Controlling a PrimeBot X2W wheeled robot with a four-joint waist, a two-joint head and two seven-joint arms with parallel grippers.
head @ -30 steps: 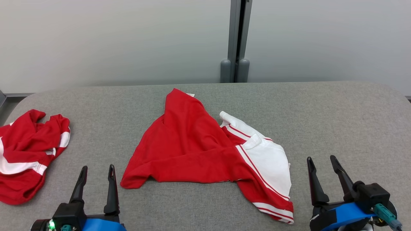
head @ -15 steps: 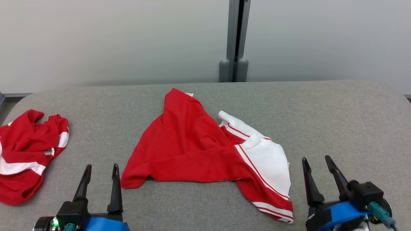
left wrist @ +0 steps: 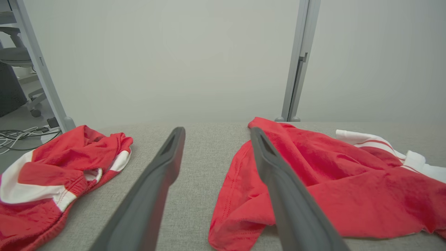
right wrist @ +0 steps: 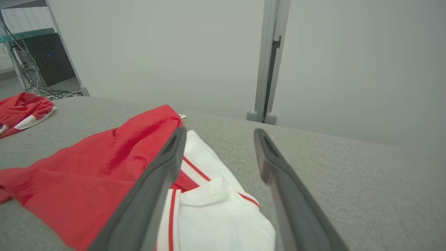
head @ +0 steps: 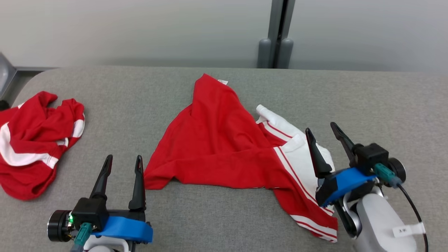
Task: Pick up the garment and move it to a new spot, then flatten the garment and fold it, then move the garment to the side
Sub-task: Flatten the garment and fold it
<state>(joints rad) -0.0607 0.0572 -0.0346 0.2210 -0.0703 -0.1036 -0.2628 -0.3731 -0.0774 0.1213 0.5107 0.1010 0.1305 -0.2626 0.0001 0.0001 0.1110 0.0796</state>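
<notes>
A red cloth garment with white striped panels [head: 217, 147] lies spread and partly rumpled at the centre of the frame, on the grey fabric-covered desk [head: 140, 94]. The left pincer [head: 124, 157], at lower left, stands wide and empty just beside the garment's red corner. The right pincer [head: 320, 126], at right, is wide and empty, one finger overlapping the white panel. A second crumpled red and white garment [head: 35, 140] sits at far left.

Bright, even, soft light
My fingers [left wrist: 143, 202] look blurred close to my wrist cameras; shadows are faint and diffuse.
</notes>
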